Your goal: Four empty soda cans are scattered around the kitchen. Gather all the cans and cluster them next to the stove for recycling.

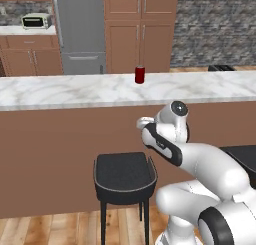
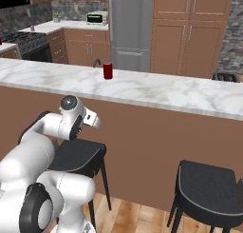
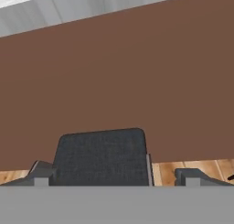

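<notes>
At the far left of the right base view we see the stove (image 2: pixel 29 41) — dark, with black grates — set into the back run of brown cabinets. On the counter beside it stands a small purple-pink can (image 2: pixel 32 28), and at the frame's left edge there is a speck of red that we cannot identify. Further along that back counter sits a toaster oven (image 2: pixel 97 18), then the tall grey refrigerator (image 2: pixel 129 27), then full-height wooden cabinets (image 2: pixel 190 30) against a grey stone wall (image 1: pixel 215 24).

Across the middle of both base views runs a long island with a white marbled counter (image 1: pixel 60 91) over a plain brown front panel (image 1: pixel 50 159). A red soda can (image 1: pixel 140 74) stands upright on that marble, near its far edge and roughly mid-length, well apart from the stove.

Below the island, on a wood plank floor (image 1: pixel 45 231), a dark upholstered stool (image 1: pixel 125 178) stands just left of the arm; a second stool (image 2: pixel 206 187) stands further right.

Our arm is folded low in front of the brown panel. In the hand view the gripper (image 3: pixel 114 176) has its fingertips (image 3: pixel 42 173) spread wide with nothing between them — it looks down at the stool seat and the panel behind.
</notes>
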